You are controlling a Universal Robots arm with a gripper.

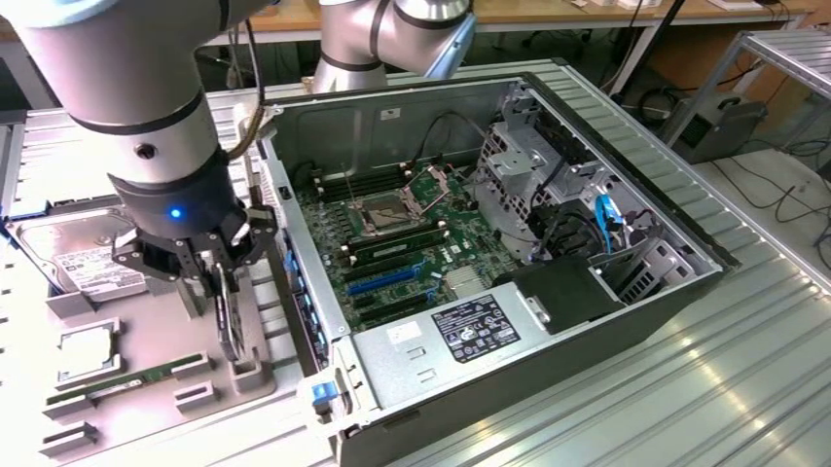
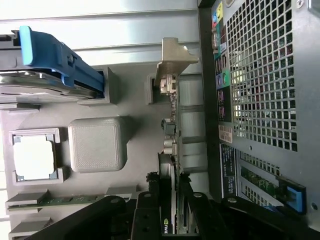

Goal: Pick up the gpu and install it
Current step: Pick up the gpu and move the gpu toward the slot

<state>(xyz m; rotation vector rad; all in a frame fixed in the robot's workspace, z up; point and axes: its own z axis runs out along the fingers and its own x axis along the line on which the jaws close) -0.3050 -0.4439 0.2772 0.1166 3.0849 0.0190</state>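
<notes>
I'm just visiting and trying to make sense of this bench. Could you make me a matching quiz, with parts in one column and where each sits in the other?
Things
1. thin green graphics card with black cooler
2. silver hard drive with white label
3. long narrow green memory stick
4. open grey computer case

Places
A. exterior view's right, circuit board showing
B. on edge between the black gripper fingers
C. on edge in holders on the grey tray
D. upright at the exterior view's left edge

Pairs: 1-B, 2-D, 3-C, 4-A

This was a robotics lab or workshop: an opened black desktop computer case (image 1: 585,336) lay on a ribbed aluminium table (image 1: 727,389), beside a grey plastic parts tray (image 1: 156,336), with a wooden workbench (image 1: 571,12) behind.
</notes>
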